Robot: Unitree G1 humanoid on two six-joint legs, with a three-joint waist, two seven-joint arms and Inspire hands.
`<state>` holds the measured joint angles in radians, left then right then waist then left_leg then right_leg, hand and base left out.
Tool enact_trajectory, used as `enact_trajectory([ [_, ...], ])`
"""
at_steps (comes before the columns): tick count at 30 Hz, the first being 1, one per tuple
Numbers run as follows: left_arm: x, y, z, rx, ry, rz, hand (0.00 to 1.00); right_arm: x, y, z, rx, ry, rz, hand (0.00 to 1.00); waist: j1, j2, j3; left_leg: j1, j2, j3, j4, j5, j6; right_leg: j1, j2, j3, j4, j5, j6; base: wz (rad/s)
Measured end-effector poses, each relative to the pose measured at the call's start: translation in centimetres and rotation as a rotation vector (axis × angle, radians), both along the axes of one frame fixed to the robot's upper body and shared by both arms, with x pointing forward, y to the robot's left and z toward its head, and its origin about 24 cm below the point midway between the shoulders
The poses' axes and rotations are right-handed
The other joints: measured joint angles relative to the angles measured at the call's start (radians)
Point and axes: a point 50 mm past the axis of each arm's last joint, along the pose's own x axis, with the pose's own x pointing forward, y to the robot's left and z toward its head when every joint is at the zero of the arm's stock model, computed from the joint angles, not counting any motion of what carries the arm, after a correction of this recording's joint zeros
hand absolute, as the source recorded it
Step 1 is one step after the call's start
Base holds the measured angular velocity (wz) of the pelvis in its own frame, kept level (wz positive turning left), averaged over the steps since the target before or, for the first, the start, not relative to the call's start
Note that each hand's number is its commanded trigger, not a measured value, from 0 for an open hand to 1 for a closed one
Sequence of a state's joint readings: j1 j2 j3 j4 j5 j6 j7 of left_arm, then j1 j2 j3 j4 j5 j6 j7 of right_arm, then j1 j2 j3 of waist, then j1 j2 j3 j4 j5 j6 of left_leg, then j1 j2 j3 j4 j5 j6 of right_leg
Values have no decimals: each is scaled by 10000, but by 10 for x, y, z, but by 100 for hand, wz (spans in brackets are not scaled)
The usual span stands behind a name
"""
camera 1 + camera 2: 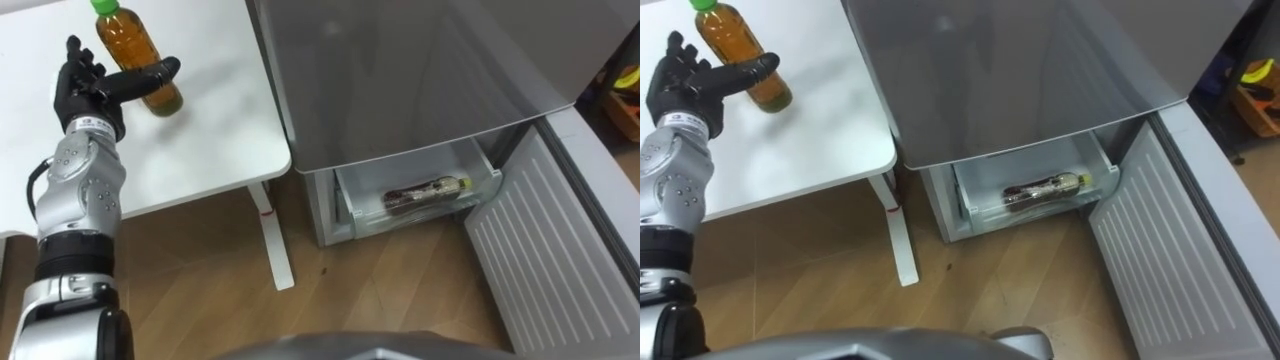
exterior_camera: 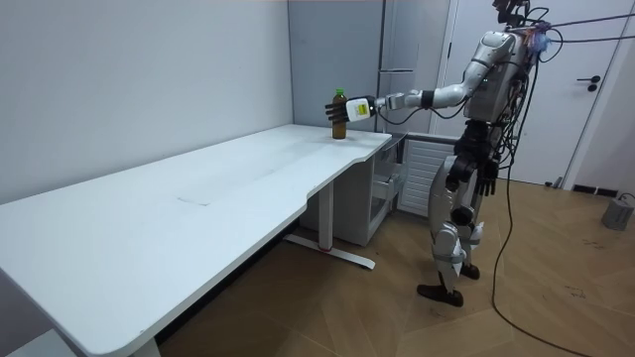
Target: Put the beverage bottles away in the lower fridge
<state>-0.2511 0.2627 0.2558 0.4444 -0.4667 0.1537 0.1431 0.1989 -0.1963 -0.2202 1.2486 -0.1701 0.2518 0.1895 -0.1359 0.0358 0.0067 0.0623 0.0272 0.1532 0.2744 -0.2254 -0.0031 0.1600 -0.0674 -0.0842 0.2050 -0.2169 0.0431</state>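
- We're reaching our left hand (image 1: 95, 88) out to the amber drink bottle with the green cap (image 1: 132, 40), which is standing upright on the white table (image 1: 200, 130).
- The hand is spread wide: the thumb is lying across the bottle's front and the other fingers are just off its left side, so we're not gripping yet.
- To do this well, we're guessing we should close around the middle of the body, below the cap, and lift straight up so it isn't tipping.
- Count: two bottles. One is at the hand, and one dark bottle (image 1: 425, 192) is lying flat well off to the hand's right, in the clear drawer (image 1: 420, 222) of the grey fridge (image 1: 420, 70).
- There's also one table, one fridge and one open drawer.
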Motion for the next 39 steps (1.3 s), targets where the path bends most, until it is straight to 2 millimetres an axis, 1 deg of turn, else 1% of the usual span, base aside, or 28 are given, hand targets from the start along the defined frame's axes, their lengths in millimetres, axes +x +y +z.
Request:
enact_trajectory([
  [14, 0, 2, 0, -149, 1, -322, 0, -3, -3, 1, -159, -82, -428, 0, -21, -4, -4, 6, 5, 34, 5, -1, 0, -20, -1, 44, -16, -2, 1, 0],
  [17, 1, 5, 4, -44, -30, -334, 0, -3, -5, 2, -212, -164, -618, 0, -26, -14, -12, 1, 2, 52, 32, -1, 0, -37, -3, 66, -36, -9, 4, 0],
  [19, 6, 7, 11, 62, -181, -367, 0, -3, -6, 2, -256, -183, -732, 0, -16, -16, -25, 3, -1, 57, 77, -2, 2, -41, -3, 153, -37, -12, 4, -4],
  [22, 11, 7, 17, 136, -346, -399, 0, -3, -6, 2, -312, -216, -739, 0, -27, 41, -65, 18, -11, 87, 63, -6, 8, -54, -4, 232, -35, -12, 5, -6],
  [27, 13, 6, 19, 49, -337, -460, 0, -5, -7, 3, -392, -133, -759, 0, -34, 132, -107, 76, -20, 93, 3, -6, 9, -51, 1, 275, -31, -12, 5, -4],
  [35, 13, 6, 17, -69, -284, -493, 0, -4, -8, 3, -506, -150, -784, 0, -78, 204, -99, 42, -24, 89, 0, -9, 13, -53, 1, 308, -37, -12, 5, 0],
  [39, 12, 6, 13, -124, -123, -473, 0, -2, -9, 3, -600, -243, -742, 0, -98, 263, -80, 24, -25, 89, 0, -11, 16, -78, 0, 323, -43, -12, 5, 0],
])
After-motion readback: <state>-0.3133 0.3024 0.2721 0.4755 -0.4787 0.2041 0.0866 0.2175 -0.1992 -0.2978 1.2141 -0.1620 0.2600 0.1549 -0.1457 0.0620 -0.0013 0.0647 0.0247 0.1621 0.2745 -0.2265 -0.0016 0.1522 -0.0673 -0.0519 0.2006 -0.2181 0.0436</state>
